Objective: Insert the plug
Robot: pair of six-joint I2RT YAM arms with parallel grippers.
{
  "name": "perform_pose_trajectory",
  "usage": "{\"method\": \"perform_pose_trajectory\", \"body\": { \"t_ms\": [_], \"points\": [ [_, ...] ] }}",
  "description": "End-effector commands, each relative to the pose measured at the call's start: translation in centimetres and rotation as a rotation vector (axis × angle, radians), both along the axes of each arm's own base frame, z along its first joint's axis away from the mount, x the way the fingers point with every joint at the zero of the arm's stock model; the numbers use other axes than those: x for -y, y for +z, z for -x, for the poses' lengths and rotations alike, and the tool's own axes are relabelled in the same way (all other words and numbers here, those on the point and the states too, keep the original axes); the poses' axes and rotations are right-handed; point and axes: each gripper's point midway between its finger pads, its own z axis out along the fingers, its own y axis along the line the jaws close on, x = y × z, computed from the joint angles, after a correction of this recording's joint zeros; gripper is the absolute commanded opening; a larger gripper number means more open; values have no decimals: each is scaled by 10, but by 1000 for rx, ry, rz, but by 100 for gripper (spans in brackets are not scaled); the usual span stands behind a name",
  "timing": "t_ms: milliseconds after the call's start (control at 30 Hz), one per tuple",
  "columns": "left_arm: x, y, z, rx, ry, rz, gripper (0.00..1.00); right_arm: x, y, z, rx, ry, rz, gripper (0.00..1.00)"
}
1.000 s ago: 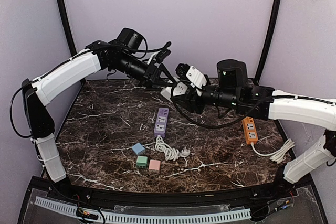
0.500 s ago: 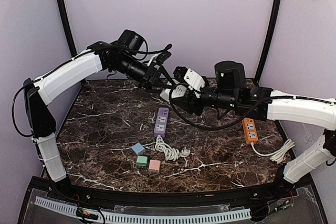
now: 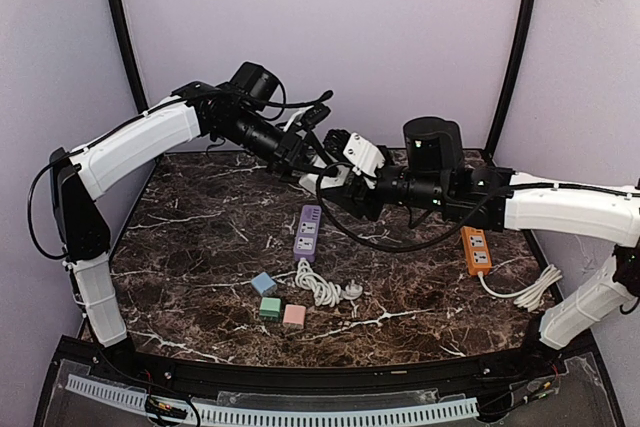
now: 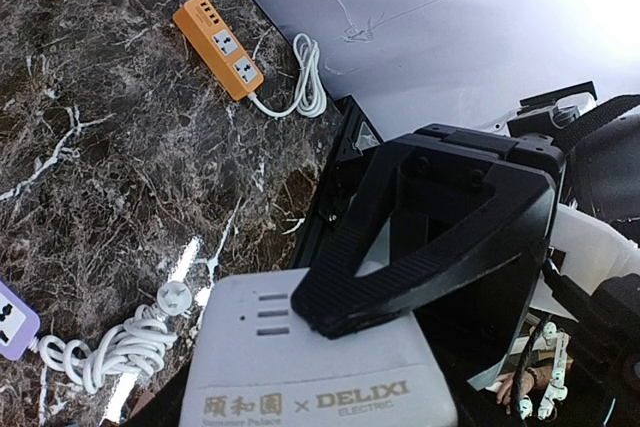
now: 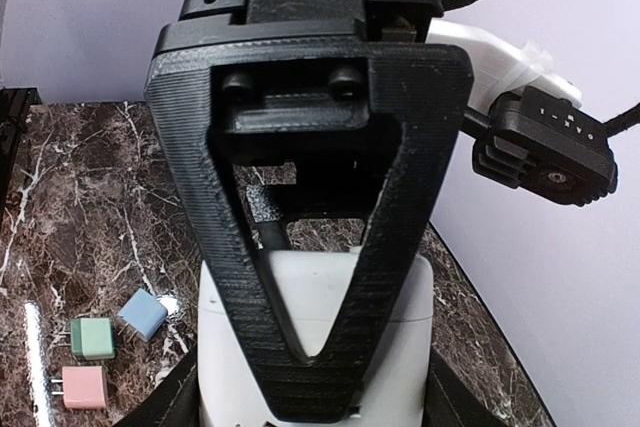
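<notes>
A white DELIXI power strip [image 3: 318, 180] hangs in the air above the back of the table, held between both grippers. My left gripper [image 3: 308, 154] is shut on it from the far side; in the left wrist view one black finger [image 4: 400, 247] presses on its top face [image 4: 300, 377]. My right gripper [image 3: 338, 185] is shut on it from the right; its V-shaped finger [image 5: 310, 277] lies across the white body [image 5: 400, 327]. A white plug [image 3: 352, 291] on a coiled cable [image 3: 316, 283] lies on the table, wired to a purple power strip [image 3: 308, 230].
An orange power strip [image 3: 476, 248] with a white cable lies at the right, also in the left wrist view [image 4: 220, 47]. Blue [image 3: 263, 283], green [image 3: 270, 309] and pink [image 3: 294, 315] cube adapters sit near the front middle. The table is dark marble [image 3: 190, 237].
My right gripper has shifted a little left toward the left gripper. The left arm has lowered slightly. The white strip stays between them.
</notes>
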Motion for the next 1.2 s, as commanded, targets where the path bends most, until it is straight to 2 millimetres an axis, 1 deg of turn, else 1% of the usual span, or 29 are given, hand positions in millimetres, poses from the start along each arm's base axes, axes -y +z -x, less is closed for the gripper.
{"method": "perform_pose_trajectory", "body": {
  "t_ms": [0,67,133,167,200,267,333,367,467,633,733,867,900,933,967,1067,1167],
  "points": [
    [0,14,9,10,-37,33,66,-11,27,3,58,22,-70,21],
    [-1,14,8,12,-34,35,65,-11,25,3,57,22,-63,21],
    [-1,16,7,15,-32,39,49,-11,24,2,53,17,-61,22],
    [-1,16,7,14,-32,40,32,-11,23,2,48,11,-61,26],
    [-2,16,6,13,-29,38,10,-11,22,0,38,4,-60,37],
    [-4,14,4,19,-19,28,2,-12,20,-1,17,-11,-63,68],
    [-7,10,0,44,4,0,1,-7,18,-8,-4,-68,-72,85],
    [-9,11,-1,60,11,-7,1,-5,17,-11,-15,-94,-81,97],
    [-20,5,-13,97,73,-54,1,4,13,-24,-61,-202,-111,99],
    [-46,5,-34,149,172,-92,1,16,1,-38,-177,-345,-175,99],
    [-62,-5,-45,176,232,-152,1,24,-7,-46,-248,-438,-217,99],
    [-84,-21,-60,192,313,-253,1,27,-15,-55,-334,-531,-259,99],
    [-90,-26,-63,197,332,-281,1,27,-19,-58,-364,-557,-255,99],
    [-93,-27,-64,200,340,-293,1,25,-30,-62,-397,-583,-234,99],
    [-98,-31,-67,207,355,-322,1,22,-35,-66,-426,-602,-222,99],
    [-110,-35,-73,233,392,-373,1,13,-56,-75,-510,-658,-155,99],
    [-123,-40,-77,258,436,-426,1,5,-83,-84,-631,-719,-86,99]
  ]
}}
